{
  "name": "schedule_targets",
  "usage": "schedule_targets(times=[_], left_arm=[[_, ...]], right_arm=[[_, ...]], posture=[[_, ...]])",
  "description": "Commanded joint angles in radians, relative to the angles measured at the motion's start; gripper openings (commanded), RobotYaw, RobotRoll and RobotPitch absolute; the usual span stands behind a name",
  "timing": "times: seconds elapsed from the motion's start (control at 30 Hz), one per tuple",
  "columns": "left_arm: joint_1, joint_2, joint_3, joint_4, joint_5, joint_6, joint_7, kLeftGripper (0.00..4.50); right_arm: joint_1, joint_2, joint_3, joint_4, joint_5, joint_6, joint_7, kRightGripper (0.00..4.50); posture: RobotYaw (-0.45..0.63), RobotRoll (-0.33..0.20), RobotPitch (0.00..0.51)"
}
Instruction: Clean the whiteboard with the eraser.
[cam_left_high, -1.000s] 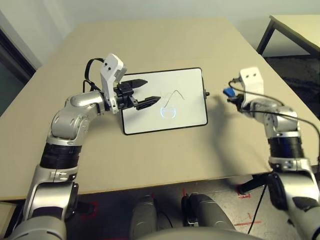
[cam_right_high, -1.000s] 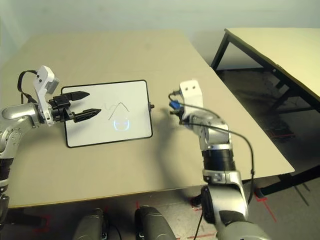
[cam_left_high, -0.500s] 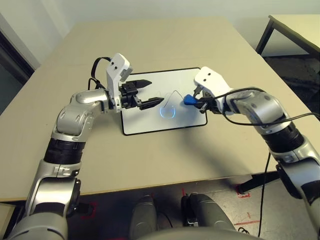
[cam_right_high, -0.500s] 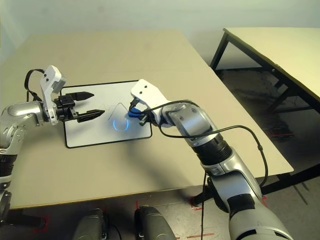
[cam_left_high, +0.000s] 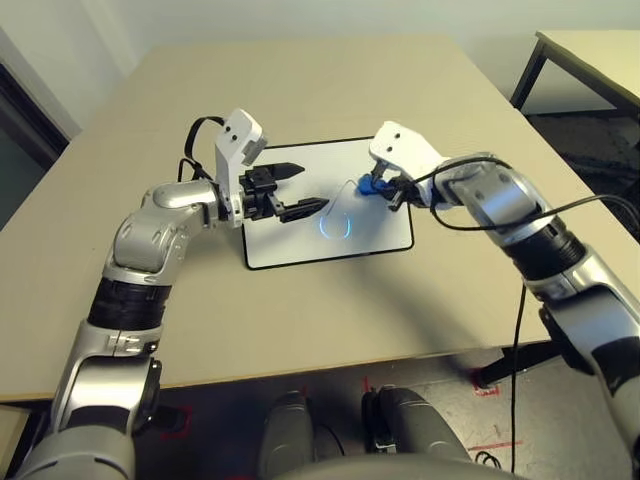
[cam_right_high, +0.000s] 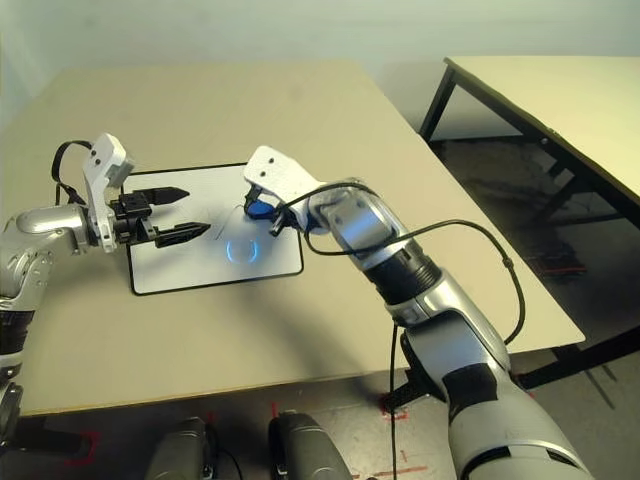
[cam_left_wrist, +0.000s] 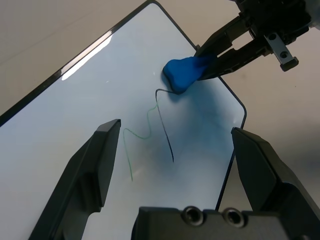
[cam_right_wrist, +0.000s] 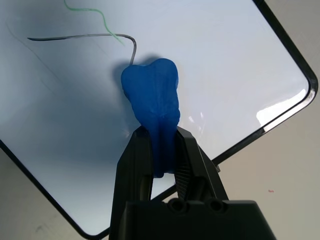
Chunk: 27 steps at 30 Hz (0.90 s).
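The eraser (cam_right_wrist: 151, 102), pinched in the right gripper (cam_right_wrist: 160, 150), now presses on the whiteboard (cam_left_high: 300, 240) at the end of the drawn squiggle (cam_left_wrist: 160, 125), having moved leftward from the board's right part half a second ago. Its long axis runs along the gripper's fingers. The left gripper (cam_left_high: 298, 190) hovers spread wide over the board's left half. The whiteboard lies flat on the worktop (cam_left_high: 300, 80).

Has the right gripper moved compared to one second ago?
Yes. The right gripper, shut on the eraser, has come from beyond the whiteboard's right edge in over it.
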Motion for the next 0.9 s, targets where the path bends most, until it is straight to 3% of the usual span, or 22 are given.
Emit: schedule_targets(times=[0.03, 0.2, 0.5, 0.63, 0.77, 0.9], left_arm=[[0.017, 0.007, -0.017, -0.013, 0.009, 0.011, -0.005, 4.5], [0.02, 0.005, -0.018, -0.01, 0.01, 0.006, -0.003, 4.5], [0.027, 0.001, -0.022, 0.006, 0.017, -0.012, -0.004, 4.5], [0.029, 0.004, -0.017, 0.01, 0.018, -0.016, -0.003, 4.5], [0.031, 0.006, -0.015, 0.01, 0.019, -0.018, -0.002, 4.5], [0.032, 0.004, -0.013, 0.012, 0.022, -0.02, -0.003, 4.5]], right_arm=[[0.078, -0.015, 0.06, -0.127, 0.01, 0.1, 0.032, 0.58], [0.095, -0.028, 0.074, -0.177, -0.001, 0.126, 0.046, 0.58], [-0.077, 0.048, 0.02, 0.143, -0.075, -0.08, 0.016, 0.57], [-0.037, 0.04, 0.051, 0.059, -0.08, -0.038, 0.056, 0.57], [0.059, -0.002, 0.101, -0.14, -0.062, 0.063, 0.097, 0.57], [0.075, -0.012, 0.113, -0.179, -0.071, 0.082, 0.109, 0.57]], posture=[[-0.04, 0.0, 0.097], [-0.04, 0.0, 0.092], [-0.04, 0.0, 0.081], [-0.03, 0.0, 0.077], [-0.02, 0.0, 0.076], [-0.02, 0.0, 0.076]])
